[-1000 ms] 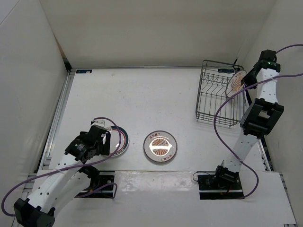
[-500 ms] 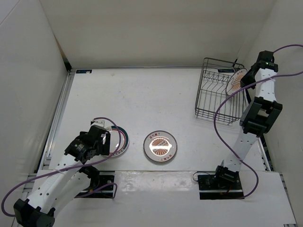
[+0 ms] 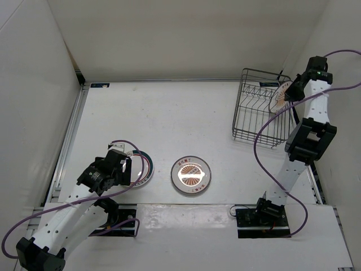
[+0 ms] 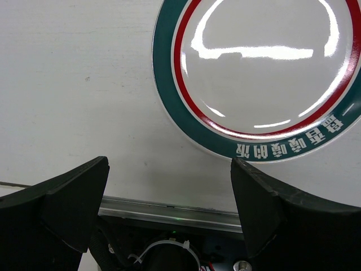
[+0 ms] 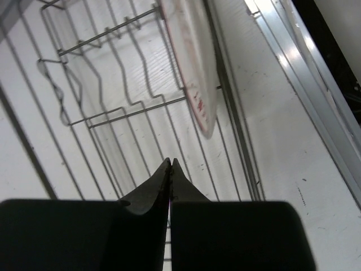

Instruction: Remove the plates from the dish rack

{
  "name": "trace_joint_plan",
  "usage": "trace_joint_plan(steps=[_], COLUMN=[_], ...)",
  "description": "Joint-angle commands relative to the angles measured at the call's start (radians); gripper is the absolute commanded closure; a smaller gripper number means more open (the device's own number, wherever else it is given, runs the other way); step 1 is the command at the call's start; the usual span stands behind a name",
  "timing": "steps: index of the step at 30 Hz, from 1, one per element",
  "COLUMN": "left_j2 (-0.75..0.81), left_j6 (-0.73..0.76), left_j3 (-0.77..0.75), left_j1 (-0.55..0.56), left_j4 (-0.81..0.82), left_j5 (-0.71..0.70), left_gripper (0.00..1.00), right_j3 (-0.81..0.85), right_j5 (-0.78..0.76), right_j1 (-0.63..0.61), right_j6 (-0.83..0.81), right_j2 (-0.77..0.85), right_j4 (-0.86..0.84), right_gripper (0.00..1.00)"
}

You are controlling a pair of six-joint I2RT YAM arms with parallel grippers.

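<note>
One sunburst plate [image 3: 280,97] stood on edge at the right side of the dish rack [image 3: 256,121], upper right of the top view. The right hand [image 5: 170,165] sat close beside it, fingers pressed together on nothing. The other sunburst plate [image 3: 191,175] lay flat on the desk [image 3: 169,113] at lower centre, the green-rimmed plate [image 4: 259,73] left of it, beside the wide-open left hand [image 4: 169,165].

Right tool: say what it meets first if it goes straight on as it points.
Likely the dish rack, beside the standing plate; depth is unclear, so the right tool might clip the plate's rim first.
</note>
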State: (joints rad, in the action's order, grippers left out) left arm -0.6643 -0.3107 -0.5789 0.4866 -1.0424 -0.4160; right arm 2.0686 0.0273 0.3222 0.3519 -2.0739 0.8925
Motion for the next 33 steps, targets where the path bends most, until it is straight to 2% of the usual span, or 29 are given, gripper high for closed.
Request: trace_joint_plan(steps=[1, 8, 9, 11, 12, 14, 17, 20, 25, 28, 31, 33], left_j2=[0.005, 0.02, 0.019, 0.023, 0.02, 0.02, 0.028, 0.037, 0.046, 0.031, 0.006, -0.003], left_j6=[0.004, 0.005, 0.002, 0.005, 0.005, 0.001, -0.004, -0.01, -0.008, -0.011, -0.002, 0.004], left_j3=[-0.015, -0.015, -0.013, -0.015, -0.013, -0.015, -0.016, -0.015, -0.007, -0.01, -0.007, -0.009], left_j1=[0.001, 0.003, 0.001, 0.001, 0.003, 0.001, 0.001, 0.0, 0.001, 0.001, 0.001, 0.001], left_j4=[0.013, 0.008, 0.008, 0.012, 0.007, 0.004, -0.005, -0.005, 0.001, -0.001, -0.005, 0.016], left_j5=[-0.004, 0.0, 0.0, -0.001, -0.003, -0.007, -0.017, -0.027, -0.04, -0.038, -0.021, -0.014], left_gripper=[0.0, 0.0, 0.0, 0.0, 0.0, 0.0, 0.0, 0.0, 0.0, 0.0, 0.0, 0.0], right_j3=[0.01, -0.119, -0.145, -0.15, -0.15, -0.134, -0.092, -0.033, 0.036, 0.019, -0.063, -0.125], right_j5=[0.004, -0.075, -0.075, -0.066, -0.006, 0.031, 0.016, -0.079, -0.15, -0.208, -0.231, -0.224], right_j1=[-0.018, -0.022, -0.015, -0.008, -0.008, 0.0, 0.0, 0.0, -0.014, -0.02, -0.022, -0.02], right_j6=[-0.016, -0.064, -0.065, -0.057, -0.054, -0.031, -0.008, 0.004, 0.021, 0.019, 0.021, 0.021], right_j2=[0.152, 0.297, 0.304, 0.288, 0.272, 0.233, 0.169, 0.097, -0.014, -0.032, -0.012, -0.006], right_j4=[0.031, 0.026, 0.008, -0.001, -0.004, -0.007, -0.018, -0.001, -0.01, -0.055, -0.139, -0.228], right_gripper=[1.0, 1.0, 0.95, 0.53, 0.3, 0.23, 0.22, 0.23, 0.3, 0.34, 0.34, 0.38])
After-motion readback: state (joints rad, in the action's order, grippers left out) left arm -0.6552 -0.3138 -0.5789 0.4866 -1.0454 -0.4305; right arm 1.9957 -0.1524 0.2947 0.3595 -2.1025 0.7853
